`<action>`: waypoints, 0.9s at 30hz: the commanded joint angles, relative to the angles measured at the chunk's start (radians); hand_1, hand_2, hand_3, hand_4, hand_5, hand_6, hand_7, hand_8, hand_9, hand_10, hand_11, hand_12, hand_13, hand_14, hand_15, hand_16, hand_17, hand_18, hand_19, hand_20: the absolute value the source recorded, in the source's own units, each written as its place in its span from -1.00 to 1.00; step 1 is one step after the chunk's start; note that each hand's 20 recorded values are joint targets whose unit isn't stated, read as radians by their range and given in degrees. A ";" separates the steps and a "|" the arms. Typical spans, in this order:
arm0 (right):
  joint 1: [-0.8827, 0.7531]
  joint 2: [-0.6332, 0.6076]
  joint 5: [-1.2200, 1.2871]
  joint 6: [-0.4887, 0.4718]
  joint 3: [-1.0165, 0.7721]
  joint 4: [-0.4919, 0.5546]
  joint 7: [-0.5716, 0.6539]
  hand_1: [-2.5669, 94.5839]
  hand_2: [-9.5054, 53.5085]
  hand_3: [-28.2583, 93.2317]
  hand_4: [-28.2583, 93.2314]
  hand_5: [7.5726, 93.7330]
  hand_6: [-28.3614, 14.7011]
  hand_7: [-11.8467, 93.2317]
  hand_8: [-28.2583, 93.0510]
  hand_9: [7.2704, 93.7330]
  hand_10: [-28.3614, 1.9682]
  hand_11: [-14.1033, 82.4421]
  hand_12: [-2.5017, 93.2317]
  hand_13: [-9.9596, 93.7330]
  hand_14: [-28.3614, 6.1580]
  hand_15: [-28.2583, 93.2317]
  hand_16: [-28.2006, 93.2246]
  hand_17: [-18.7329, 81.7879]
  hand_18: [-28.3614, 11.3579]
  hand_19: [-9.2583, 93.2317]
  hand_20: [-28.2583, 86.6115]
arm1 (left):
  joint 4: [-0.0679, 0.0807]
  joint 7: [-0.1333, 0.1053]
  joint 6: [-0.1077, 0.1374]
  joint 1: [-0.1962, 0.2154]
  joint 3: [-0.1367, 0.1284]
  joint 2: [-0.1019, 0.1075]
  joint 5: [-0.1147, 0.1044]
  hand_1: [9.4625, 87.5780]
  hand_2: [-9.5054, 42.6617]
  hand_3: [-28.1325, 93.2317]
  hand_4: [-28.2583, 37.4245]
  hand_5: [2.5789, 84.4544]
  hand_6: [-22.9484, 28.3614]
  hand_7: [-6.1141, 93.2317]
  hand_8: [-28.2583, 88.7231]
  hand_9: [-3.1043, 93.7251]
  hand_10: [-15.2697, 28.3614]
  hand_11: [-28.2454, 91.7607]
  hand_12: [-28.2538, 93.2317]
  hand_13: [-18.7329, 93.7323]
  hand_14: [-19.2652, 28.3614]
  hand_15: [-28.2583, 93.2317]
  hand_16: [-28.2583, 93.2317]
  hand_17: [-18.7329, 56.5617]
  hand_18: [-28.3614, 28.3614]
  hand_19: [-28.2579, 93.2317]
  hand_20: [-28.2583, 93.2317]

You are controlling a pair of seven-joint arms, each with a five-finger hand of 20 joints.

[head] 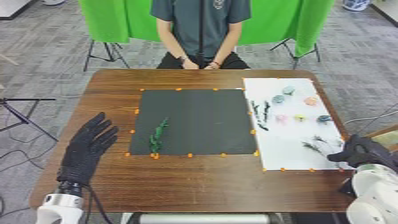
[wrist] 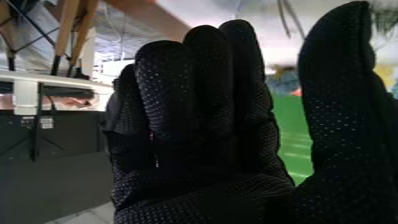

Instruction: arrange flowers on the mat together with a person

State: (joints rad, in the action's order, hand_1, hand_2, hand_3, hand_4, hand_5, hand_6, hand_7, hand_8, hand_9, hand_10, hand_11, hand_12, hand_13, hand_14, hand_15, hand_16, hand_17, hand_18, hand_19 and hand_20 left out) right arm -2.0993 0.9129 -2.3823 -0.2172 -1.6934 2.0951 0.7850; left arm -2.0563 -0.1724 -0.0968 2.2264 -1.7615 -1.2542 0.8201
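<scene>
The dark mat (head: 195, 120) on the brown table (head: 178, 185) serves as the reference. The right hand (head: 362, 151) lies to its right, at the near right edge of the white sheet (head: 280, 142). In the right wrist view, the fingers of the right hand (wrist: 204, 110) are curled together, with the thumb (wrist: 338, 95) set a little apart; the hand is partly open and grips nothing. Whether it touches the sheet cannot be told. The left hand (head: 89, 145) is left of the mat, its fingers open and extended. A green sprig (head: 159, 136) lies on the mat, toward its near left corner. Right of the mat, the sheet bears dark green stems (head: 258, 114), a peach flower (head: 311, 101), a pink flower (head: 282, 119), a yellow flower (head: 299, 118), bluish flowers (head: 289, 90) and, nearer the right hand, thin sprigs (head: 313, 147).
</scene>
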 commanded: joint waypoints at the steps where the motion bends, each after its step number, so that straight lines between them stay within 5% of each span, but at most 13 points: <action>1: 0.019 -0.016 -0.041 0.080 0.035 -0.047 -0.024 0.09 -1.00 0.27 -1.00 0.32 0.32 -0.04 -0.74 0.42 0.11 0.30 -0.23 0.47 0.11 0.63 -0.15 0.04 -0.48 0.91 0.19 | 0.002 0.010 -0.004 0.007 0.001 -0.008 -0.002 -0.49 -0.62 0.60 -0.81 -0.37 0.00 -0.41 -0.71 -0.44 0.22 -0.14 -0.28 -0.27 0.39 -0.12 -0.50 -0.75 0.74 0.18 -0.35; 5: 0.034 -0.017 -0.054 0.082 0.052 -0.071 -0.044 0.26 -1.00 0.12 -1.00 0.37 0.32 0.04 -0.51 0.51 0.19 0.33 -0.22 0.54 0.17 0.66 -0.13 0.10 -0.49 0.98 0.23 | 0.003 0.013 -0.004 0.007 0.001 -0.009 -0.003 -0.49 -0.62 0.60 -0.81 -0.37 0.00 -0.41 -0.71 -0.44 0.22 -0.14 -0.28 -0.27 0.39 -0.12 -0.50 -0.75 0.74 0.18 -0.35; 8: 0.031 -0.015 -0.042 0.055 0.049 -0.074 -0.057 0.25 -1.00 0.30 -1.00 0.56 0.37 0.08 -0.49 0.69 0.30 0.34 -0.20 0.65 0.22 0.68 -0.09 0.20 -0.52 1.00 0.34 | 0.003 0.014 -0.003 0.008 0.001 -0.011 -0.002 -0.49 -0.62 0.60 -0.81 -0.38 0.00 -0.40 -0.71 -0.44 0.22 -0.14 -0.28 -0.27 0.39 -0.12 -0.50 -0.75 0.74 0.18 -0.35; 16: 0.021 -0.035 -0.058 0.246 0.064 -0.074 -0.102 0.05 -1.00 0.73 -1.00 0.66 0.30 0.16 -0.40 0.80 0.34 0.53 -0.12 0.75 0.22 0.79 -0.02 0.32 -0.59 1.00 0.61 | 0.002 0.013 -0.001 0.012 -0.001 -0.012 -0.003 -0.49 -0.62 0.60 -0.81 -0.38 0.00 -0.40 -0.71 -0.44 0.22 -0.14 -0.28 -0.27 0.39 -0.12 -0.50 -0.75 0.74 0.18 -0.35; 27: 0.206 -0.059 -0.040 0.432 0.215 0.035 -0.206 -0.05 -1.00 0.82 -0.85 0.64 0.24 0.29 -0.39 0.85 0.34 0.63 -0.12 0.80 0.22 0.85 -0.02 0.38 -0.62 1.00 0.73 | -0.001 0.006 0.010 0.019 0.002 -0.007 -0.002 -0.48 -0.61 0.60 -0.81 -0.37 0.00 -0.41 -0.71 -0.44 0.22 -0.14 -0.28 -0.27 0.39 -0.12 -0.50 -0.75 0.74 0.18 -0.35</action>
State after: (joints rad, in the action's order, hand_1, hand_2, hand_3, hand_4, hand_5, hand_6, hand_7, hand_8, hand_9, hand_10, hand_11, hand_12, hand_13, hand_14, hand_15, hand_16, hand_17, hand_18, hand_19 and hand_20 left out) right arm -2.0509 0.8678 -2.4393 0.1752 -1.5888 2.0502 0.6643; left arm -2.0559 -0.1683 -0.0965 2.2270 -1.7615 -1.2576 0.8201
